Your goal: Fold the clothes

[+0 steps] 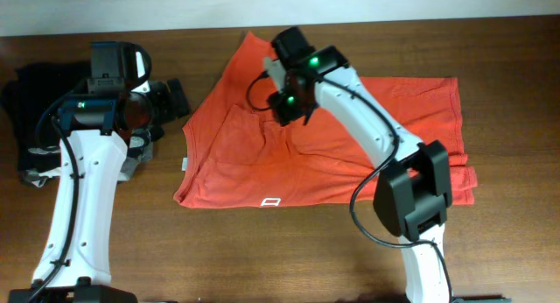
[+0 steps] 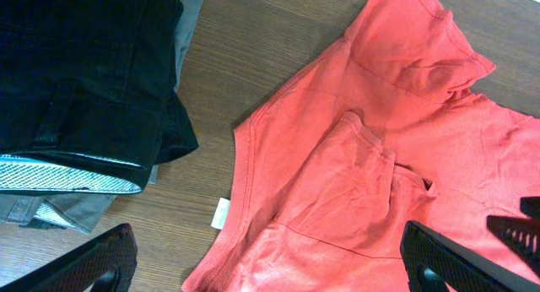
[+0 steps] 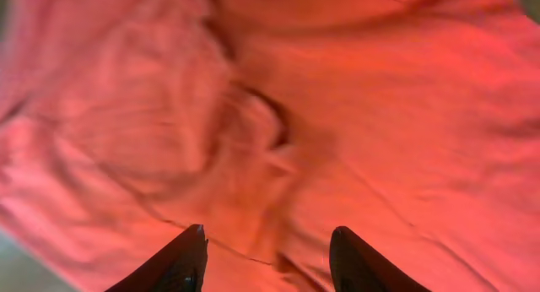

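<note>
The orange-red T-shirt (image 1: 350, 154) lies crumpled and partly folded across the middle of the table, with a small white logo (image 1: 271, 200) near its front edge. In the left wrist view the shirt (image 2: 380, 157) shows a sleeve folded over the body. My right gripper (image 1: 289, 106) hovers over the shirt's upper left part. Its jaws (image 3: 270, 250) stand apart above wrinkled fabric (image 3: 337, 115), with nothing pinched between them. My left gripper (image 2: 270, 271) is wide open just left of the shirt, above its neckline and the bare wood.
A stack of folded black and grey garments (image 1: 35, 102) sits at the table's left end, seen close up in the left wrist view (image 2: 84, 64). A white tag (image 2: 221, 213) sticks out of the shirt's left edge. Bare wooden table (image 1: 219, 259) runs along the front.
</note>
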